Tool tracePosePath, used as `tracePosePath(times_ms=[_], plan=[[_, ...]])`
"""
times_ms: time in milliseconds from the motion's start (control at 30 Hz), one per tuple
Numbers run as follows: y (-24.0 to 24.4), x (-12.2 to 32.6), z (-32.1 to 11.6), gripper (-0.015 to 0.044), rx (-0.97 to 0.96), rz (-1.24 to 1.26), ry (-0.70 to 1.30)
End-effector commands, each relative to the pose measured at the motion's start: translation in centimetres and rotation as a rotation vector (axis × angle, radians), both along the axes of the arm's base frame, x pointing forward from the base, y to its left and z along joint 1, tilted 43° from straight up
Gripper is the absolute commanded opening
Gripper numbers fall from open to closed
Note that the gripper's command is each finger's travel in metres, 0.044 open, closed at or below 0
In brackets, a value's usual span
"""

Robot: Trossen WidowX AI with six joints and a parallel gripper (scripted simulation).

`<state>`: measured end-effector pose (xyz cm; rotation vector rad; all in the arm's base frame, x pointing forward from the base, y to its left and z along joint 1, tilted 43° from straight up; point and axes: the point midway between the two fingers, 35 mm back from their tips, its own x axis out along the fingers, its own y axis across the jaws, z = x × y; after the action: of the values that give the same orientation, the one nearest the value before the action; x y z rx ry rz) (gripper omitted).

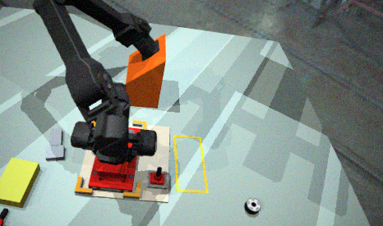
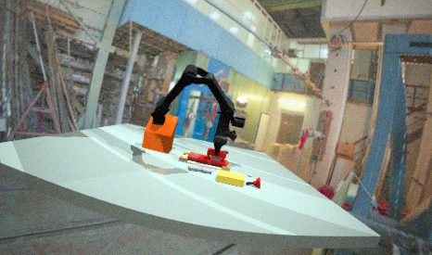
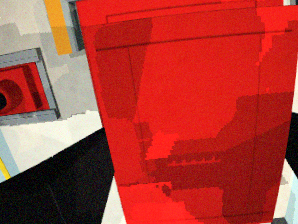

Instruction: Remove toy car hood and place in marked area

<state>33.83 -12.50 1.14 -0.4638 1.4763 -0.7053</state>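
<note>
The red hood is between the fingers of my gripper, which is shut on its two sides. The hood appears raised a little above the red toy car. In the top view the gripper covers the middle of the car and hides much of the hood. The car sits on a pale board with orange corner pieces. The marked area, a yellow outline, lies on the table just right of the board in the top view; the hood is outside it.
A grey-edged red holder with a black peg stands on the board beside the car. A wheel, a yellow block and grey pieces lie around. An orange block stands under the arm's base.
</note>
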Motion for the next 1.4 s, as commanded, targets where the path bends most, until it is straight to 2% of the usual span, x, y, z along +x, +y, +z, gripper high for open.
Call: tracePosePath(times_ms=[0, 400, 500, 867, 1367], plan=[[0.3, 0.2, 0.3, 0.0000, 0.000, 0.001, -0.007], [3.4, 0.4, 3.6, 0.0000, 0.002, 0.001, -0.007], [4.0, 0.5, 2.3, 0.0000, 0.005, 0.006, -0.001], [11.0, 0.6, -3.3, 0.0000, 0.029, 0.010, -0.006], [18.8, -2.4, -10.2, 0.0000, 0.016, 0.001, -0.008]])
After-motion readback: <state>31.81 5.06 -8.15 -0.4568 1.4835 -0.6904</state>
